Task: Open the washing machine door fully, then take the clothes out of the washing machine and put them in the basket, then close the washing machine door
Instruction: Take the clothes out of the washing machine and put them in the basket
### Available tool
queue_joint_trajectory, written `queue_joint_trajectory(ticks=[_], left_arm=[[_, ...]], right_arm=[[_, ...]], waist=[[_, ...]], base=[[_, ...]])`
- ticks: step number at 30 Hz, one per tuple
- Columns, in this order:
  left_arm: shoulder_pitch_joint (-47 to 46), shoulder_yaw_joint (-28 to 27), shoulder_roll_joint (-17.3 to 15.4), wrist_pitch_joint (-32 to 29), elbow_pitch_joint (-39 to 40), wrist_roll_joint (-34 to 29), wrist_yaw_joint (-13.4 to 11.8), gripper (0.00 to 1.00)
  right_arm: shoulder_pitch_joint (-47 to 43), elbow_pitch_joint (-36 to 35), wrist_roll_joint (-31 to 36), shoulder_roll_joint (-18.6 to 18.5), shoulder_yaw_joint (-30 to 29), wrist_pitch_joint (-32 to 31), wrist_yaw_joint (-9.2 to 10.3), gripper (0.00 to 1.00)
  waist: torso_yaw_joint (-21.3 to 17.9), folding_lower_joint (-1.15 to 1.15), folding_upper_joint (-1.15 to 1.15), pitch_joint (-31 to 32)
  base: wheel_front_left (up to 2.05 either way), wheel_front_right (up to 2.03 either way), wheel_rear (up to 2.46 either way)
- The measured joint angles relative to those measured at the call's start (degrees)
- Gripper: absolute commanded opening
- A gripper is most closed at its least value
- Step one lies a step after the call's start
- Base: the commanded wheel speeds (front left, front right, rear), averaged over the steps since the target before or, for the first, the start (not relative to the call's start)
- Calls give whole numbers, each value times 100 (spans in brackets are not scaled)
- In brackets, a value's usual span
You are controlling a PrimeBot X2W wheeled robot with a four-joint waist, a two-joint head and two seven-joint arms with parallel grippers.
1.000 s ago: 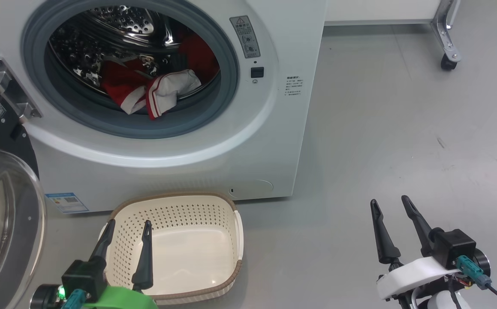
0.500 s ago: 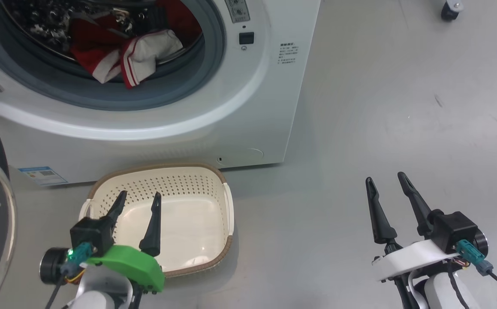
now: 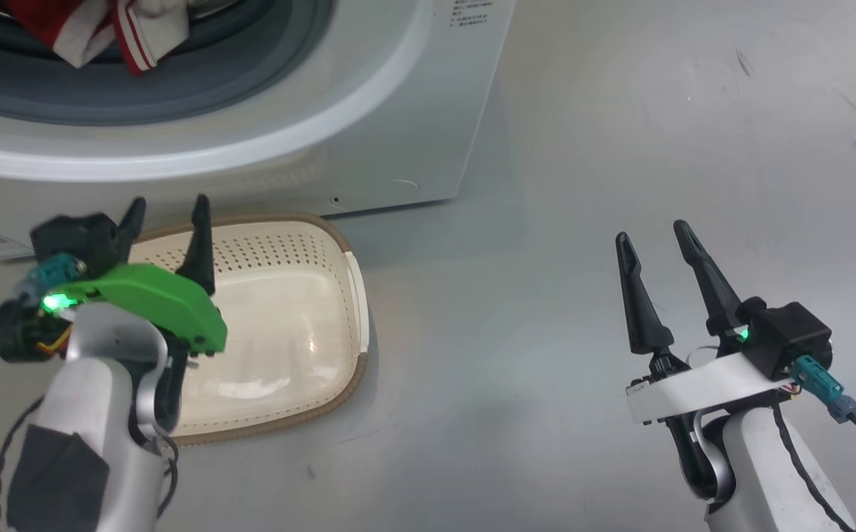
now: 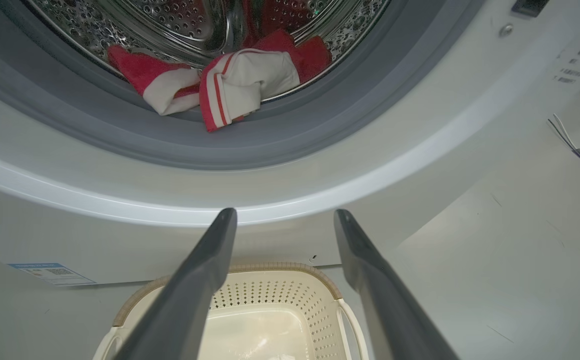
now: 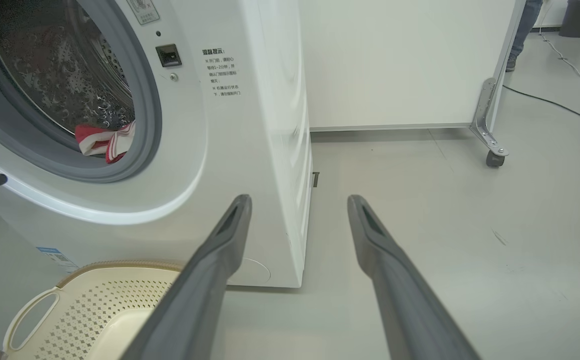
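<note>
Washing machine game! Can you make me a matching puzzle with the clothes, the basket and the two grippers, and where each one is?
Things:
1. clothes
2. basket
3. left gripper
4. right gripper

Places:
A. open, over bare floor
B. inside the washing machine
C. on the floor, in front of the washing machine
D. open, over the basket

Pairs: 1-B, 2-C, 3-D, 4-A

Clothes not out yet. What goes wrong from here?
1. The clothes hang over the grey rubber ring; a pull may snag them there.
2. The basket sits close to the washing machine, beneath the left jaws; the arm might nudge it, or a dropped garment miss it.
</note>
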State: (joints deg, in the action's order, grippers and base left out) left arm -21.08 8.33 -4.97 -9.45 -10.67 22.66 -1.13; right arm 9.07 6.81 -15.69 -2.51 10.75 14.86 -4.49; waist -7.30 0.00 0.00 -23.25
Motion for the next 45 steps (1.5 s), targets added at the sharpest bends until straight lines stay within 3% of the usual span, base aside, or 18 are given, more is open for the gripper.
queue_joint_trajectory(ticks=[27, 39, 45], left_arm=[[-3367, -755, -1209, -587, -702, -421, -168, 100], [-3915, -923, -1647, -713, -1384, -673, -297, 100], [-4014, -749, -1792, -1006, -1829, -977, -321, 100]], right_arm=[[1008, -90, -859, -4, 632, 0, 10, 100], [1181, -75, -1078, -1, 798, 0, 68, 100], [1188, -43, -1127, 1, 789, 0, 113, 100]], waist=[[-1107, 0, 0, -1563], [-1559, 1, 0, -1911], [-1683, 1, 0, -1989]], base=[[0, 0, 0], [0, 0, 0], [0, 0, 0]])
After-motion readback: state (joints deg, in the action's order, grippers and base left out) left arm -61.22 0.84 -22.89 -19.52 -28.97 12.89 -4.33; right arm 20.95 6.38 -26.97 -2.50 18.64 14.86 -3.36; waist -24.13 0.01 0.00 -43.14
